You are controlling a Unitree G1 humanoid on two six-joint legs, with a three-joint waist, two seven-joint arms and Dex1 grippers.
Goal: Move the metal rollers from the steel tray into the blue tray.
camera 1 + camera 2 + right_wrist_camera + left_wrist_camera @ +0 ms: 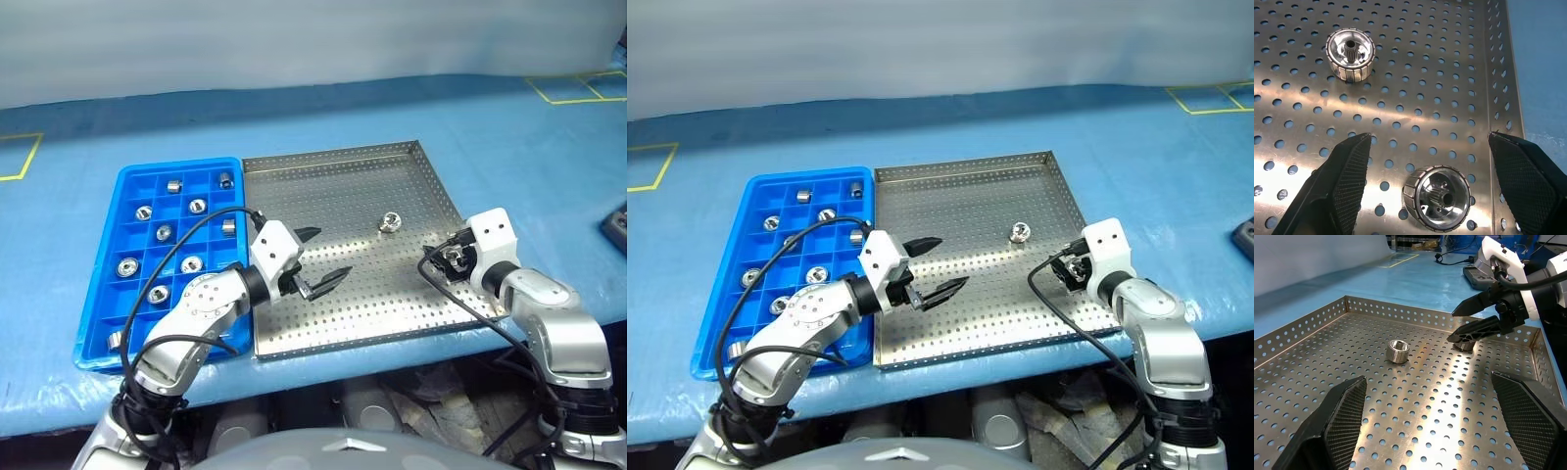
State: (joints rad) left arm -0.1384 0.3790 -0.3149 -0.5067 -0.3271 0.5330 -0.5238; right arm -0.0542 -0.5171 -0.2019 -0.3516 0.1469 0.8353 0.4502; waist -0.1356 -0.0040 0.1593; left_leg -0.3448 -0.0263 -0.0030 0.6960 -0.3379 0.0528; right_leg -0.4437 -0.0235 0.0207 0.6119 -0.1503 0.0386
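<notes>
Steel tray (294, 323) holds 2 metal rollers: one (390, 222) toward its far right corner, the other (1437, 198) at its right edge, between the spread, empty fingers of the right gripper (1427, 188). Risk: closing off-centre could roll it against the rim. The left gripper (320, 261) hovers open over the tray's left side, beside the blue tray (98, 357), clear of the path.

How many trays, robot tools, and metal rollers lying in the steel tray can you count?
Trays: 2 (steel tray, blue tray)
Tools: 2 (left tool, right tool)
Loose metal rollers in the steel one: 2
Total: 6
</notes>
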